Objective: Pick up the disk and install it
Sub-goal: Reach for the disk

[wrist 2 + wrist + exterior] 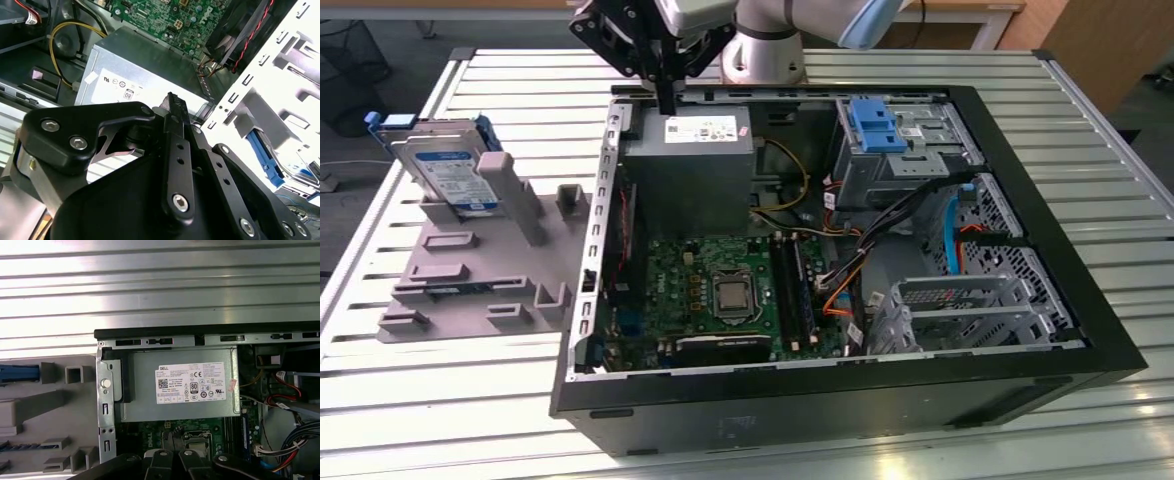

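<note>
The disk stands on edge in the grey holder beside the open computer case — upright, likely for easy grasping — while the gripper, fingers seemingly closed on nothing, hangs over the power supply, well apart.

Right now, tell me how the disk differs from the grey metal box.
The disk stands on edge in a grey holder; the grey metal box lies inside the computer case. The disk is smaller than the box. The disk has a blue bracket; the box has none. Both carry a label.
</note>
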You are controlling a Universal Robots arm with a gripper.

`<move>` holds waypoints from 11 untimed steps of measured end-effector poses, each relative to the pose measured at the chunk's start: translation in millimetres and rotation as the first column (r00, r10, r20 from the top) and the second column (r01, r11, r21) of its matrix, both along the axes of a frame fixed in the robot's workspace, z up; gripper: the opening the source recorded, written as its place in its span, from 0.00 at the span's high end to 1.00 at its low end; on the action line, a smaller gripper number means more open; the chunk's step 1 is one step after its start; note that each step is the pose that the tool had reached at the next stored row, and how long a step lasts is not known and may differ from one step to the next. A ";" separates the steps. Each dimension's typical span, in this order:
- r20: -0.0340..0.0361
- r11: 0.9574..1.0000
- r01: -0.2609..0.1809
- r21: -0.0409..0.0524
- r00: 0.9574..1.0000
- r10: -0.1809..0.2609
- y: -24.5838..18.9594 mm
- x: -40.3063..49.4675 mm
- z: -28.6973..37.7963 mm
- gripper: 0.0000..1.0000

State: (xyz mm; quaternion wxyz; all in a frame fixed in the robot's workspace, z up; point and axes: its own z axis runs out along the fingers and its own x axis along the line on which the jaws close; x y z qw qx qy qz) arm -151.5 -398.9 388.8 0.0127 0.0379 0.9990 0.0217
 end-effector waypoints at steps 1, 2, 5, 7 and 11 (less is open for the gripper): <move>0.000 1.000 0.000 0.000 1.000 0.000 0.0 -0.2 -0.1 0.89; 0.000 1.000 0.000 0.000 1.000 0.000 0.0 -0.5 -0.1 0.89; 0.000 1.000 0.000 0.000 1.000 0.000 0.0 -1.5 -0.2 0.89; 0.000 1.000 0.000 0.000 1.000 0.000 0.0 -2.3 -0.3 0.89; 0.000 1.000 0.000 0.000 1.000 0.000 0.0 -4.1 -0.4 0.89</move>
